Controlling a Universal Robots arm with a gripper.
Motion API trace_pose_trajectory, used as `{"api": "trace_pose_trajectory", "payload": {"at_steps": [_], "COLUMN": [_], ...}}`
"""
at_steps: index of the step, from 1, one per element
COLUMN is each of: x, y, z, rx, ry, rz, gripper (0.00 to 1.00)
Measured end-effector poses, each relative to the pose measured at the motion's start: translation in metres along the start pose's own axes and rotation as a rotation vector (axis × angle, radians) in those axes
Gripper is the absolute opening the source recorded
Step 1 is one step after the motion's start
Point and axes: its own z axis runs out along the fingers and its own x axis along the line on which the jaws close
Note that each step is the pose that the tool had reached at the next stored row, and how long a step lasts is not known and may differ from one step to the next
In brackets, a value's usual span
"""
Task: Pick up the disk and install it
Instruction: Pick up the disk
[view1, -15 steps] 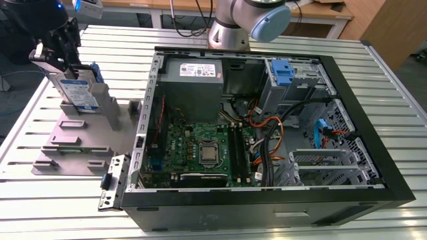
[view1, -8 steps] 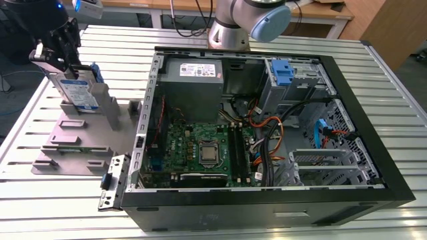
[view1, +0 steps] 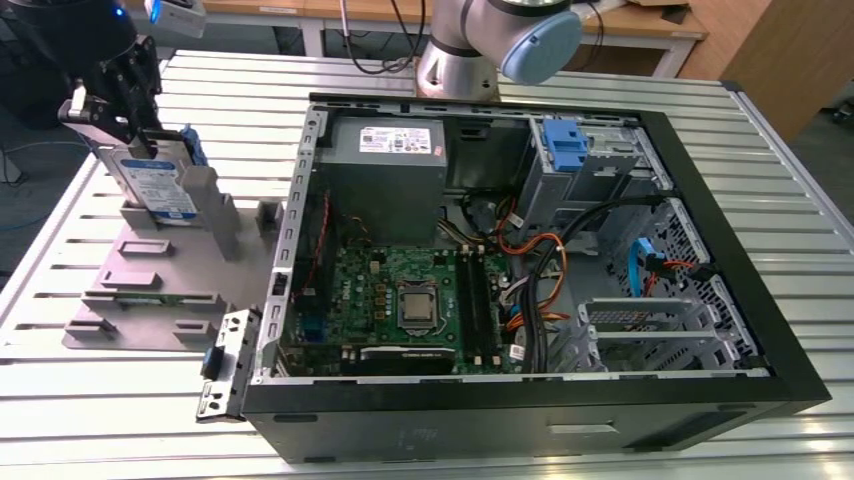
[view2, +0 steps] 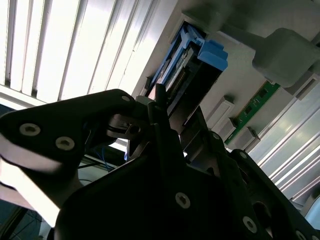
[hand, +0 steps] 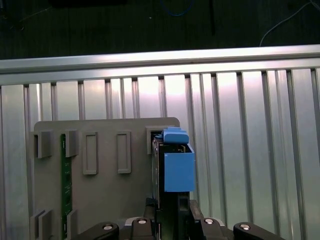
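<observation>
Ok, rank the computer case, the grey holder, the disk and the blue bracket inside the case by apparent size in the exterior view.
Largest to smallest:
1. computer case
2. grey holder
3. disk
4. blue bracket
Disk over bracket is the least sure: both are partly hidden.

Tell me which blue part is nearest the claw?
The blue rail on the disk, at the gripper; the other blue bracket sits inside the computer case.
</observation>
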Motion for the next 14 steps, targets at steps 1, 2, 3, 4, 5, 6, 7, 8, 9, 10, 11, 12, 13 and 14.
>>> {"api": "trace_pose_trajectory", "payload": {"at_steps": [1, 2, 3, 4, 5, 6, 7, 8, 9, 10, 11, 12, 13, 14], "x": [0.0000, 0.0000, 0.0000, 0.0000, 0.0000, 0.0000, 0.0000, 0.0000, 0.0000, 0.0000, 0.0000, 0.0000, 0.0001, 0.0001], "y": [0.0000, 0.0000, 0.0000, 0.0000, 0.0000, 0.0000, 0.0000, 0.0000, 0.0000, 0.0000, 0.0000, 0.0000, 0.0000, 0.0000], "z": [0.0000, 0.0000, 0.0001, 0.0001, 0.0001, 0.0001, 0.0001, 0.0002, 0.0003, 0.0003, 0.0004, 0.0004, 0.0004, 0.0004], "rx": [-0.0001, -0.0001, -0.0001, -0.0004, -0.0007, -0.0010, -0.0014, -0.0018, -0.0024, -0.0030, -0.0035, -0.0039, -0.0039, -0.0040], "ry": [0.0000, 0.0000, 0.0000, 0.0002, 0.0003, 0.0005, 0.0007, 0.0010, 0.0012, 0.0016, 0.0019, 0.0024, 0.0031, 0.0034], "rz": [0.000, 0.000, -0.002, -0.008, -0.015, -0.021, -0.028, -0.037, -0.049, -0.062, -0.074, -0.082, -0.083, -0.083], "gripper": [0.35, 0.35, 0.35, 0.35, 0.35, 0.35, 0.35, 0.35, 0.35, 0.35, 0.35, 0.35, 0.35, 0.35]}}
